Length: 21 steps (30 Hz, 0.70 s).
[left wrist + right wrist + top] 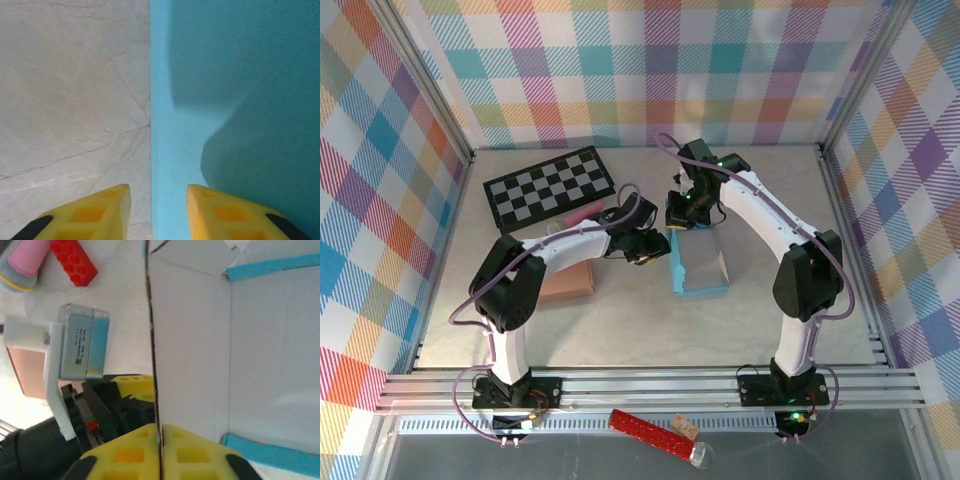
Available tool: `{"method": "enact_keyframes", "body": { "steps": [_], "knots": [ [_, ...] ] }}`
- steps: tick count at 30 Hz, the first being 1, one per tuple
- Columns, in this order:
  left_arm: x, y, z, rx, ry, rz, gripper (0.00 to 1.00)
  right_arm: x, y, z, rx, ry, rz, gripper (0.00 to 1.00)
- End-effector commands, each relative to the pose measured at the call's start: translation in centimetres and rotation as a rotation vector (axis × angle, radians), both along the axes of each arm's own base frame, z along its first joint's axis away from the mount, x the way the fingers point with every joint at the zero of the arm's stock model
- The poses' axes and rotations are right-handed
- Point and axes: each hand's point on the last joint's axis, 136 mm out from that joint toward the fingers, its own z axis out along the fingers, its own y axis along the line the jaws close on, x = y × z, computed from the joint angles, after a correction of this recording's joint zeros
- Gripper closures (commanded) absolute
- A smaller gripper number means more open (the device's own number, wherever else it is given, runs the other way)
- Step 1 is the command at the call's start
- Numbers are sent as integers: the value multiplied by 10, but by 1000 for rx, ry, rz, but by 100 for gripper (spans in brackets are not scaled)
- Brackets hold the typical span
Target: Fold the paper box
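- Table [620, 330]: pale and bare-looking; we judge it slick, so the box may slide when pushed.
- Checkerboard mat [548, 188]: lies far left, well apart from the work.
- Paper box [702, 265]: sits mid-table between the two arms, blue outside and white inside. It's open on top with walls partly raised. The task's not finished: flaps are loose and corners aren't locked.
- Handling, as we judge it: the box is light, thin card that's stiff along the creases and floppy across panels. It dents or tears easily. Best to pinch a wall near its top edge, close to a crease. One gripper should steady the box while the other folds.
- Brown block [567, 282]: lies left of the box under the left arm, not touching it.
- Right gripper [160, 432]: fingers are clamped together on the box's thin left wall, at the far end.
- Left gripper [157, 195]: jaws stand apart, straddling the line where the blue panel meets the table. One finger's over bare table, the other over blue. It isn't clamped on anything we can see.
- Pink-and-grey toy [22, 265]: lies off to the side beside the brick.
- Red toy brick [74, 262]: small, clear of the box.
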Motion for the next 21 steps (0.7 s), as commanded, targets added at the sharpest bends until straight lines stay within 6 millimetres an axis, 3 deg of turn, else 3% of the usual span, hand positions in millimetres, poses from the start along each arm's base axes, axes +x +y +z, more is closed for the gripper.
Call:
{"method": "enact_keyframes", "body": {
  "steps": [1,7,12,15,21],
  "knots": [
    [-3,12,30,37,-70,-5,64,6,-4,22,-12,-44,-120,100],
    [-12,47,58,106,-138,14,63,17,-20,40,-30,-51,-410,100],
    [-20,79,72,127,-162,46,63,17,-46,41,-35,32,-869,100],
    [-26,92,78,135,-171,48,63,9,-59,38,-68,121,-1156,100],
    [-44,105,79,145,-165,21,63,17,-66,46,-146,165,-1412,100]
  ]
}}
